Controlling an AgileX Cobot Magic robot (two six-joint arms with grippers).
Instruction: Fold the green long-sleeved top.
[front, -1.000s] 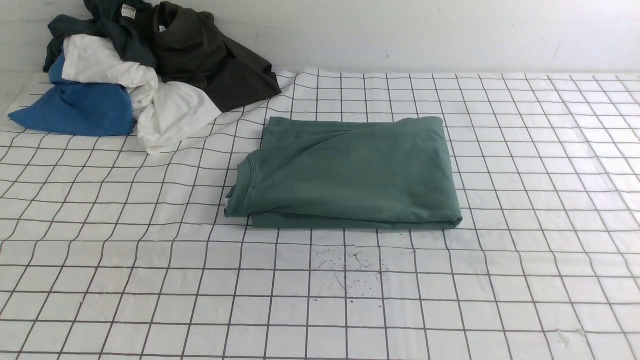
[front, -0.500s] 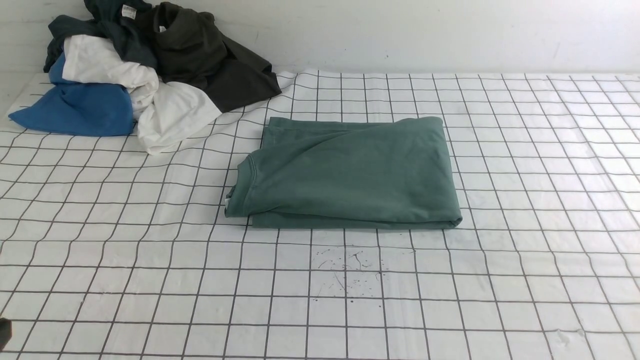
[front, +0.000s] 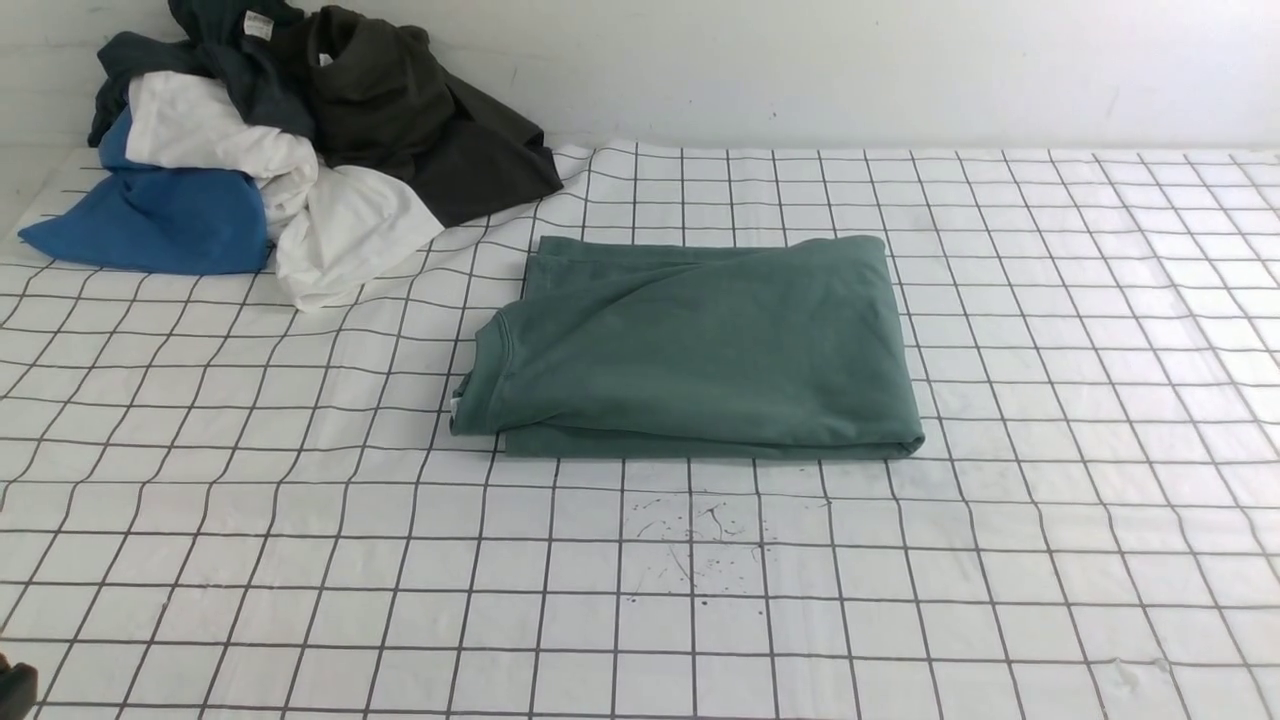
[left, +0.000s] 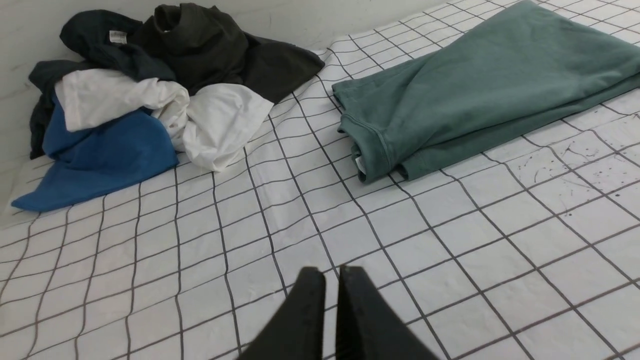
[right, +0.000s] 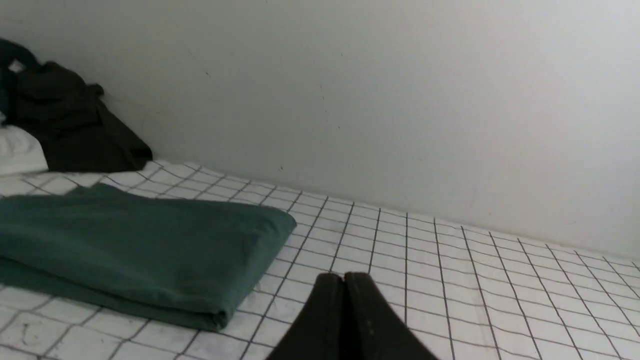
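Observation:
The green long-sleeved top (front: 700, 350) lies folded into a flat rectangle at the middle of the checked table cloth, its ribbed neck toward the left. It also shows in the left wrist view (left: 480, 85) and the right wrist view (right: 135, 245). My left gripper (left: 332, 272) hovers over bare cloth near the front left, well short of the top, fingers almost together with a thin slit and nothing between them. A dark bit of it shows at the front view's bottom left corner (front: 15, 685). My right gripper (right: 344, 276) is shut and empty, out of the front view, well short of the top.
A pile of other clothes sits at the back left: a blue garment (front: 160, 215), a white one (front: 340, 230) and a dark olive-black one (front: 420, 120). A white wall (front: 900, 70) runs behind the table. Small dark specks (front: 700, 550) mark the cloth in front of the top.
A dark part of the left gripper has come into the front view's bottom left corner. The folded top has not moved.

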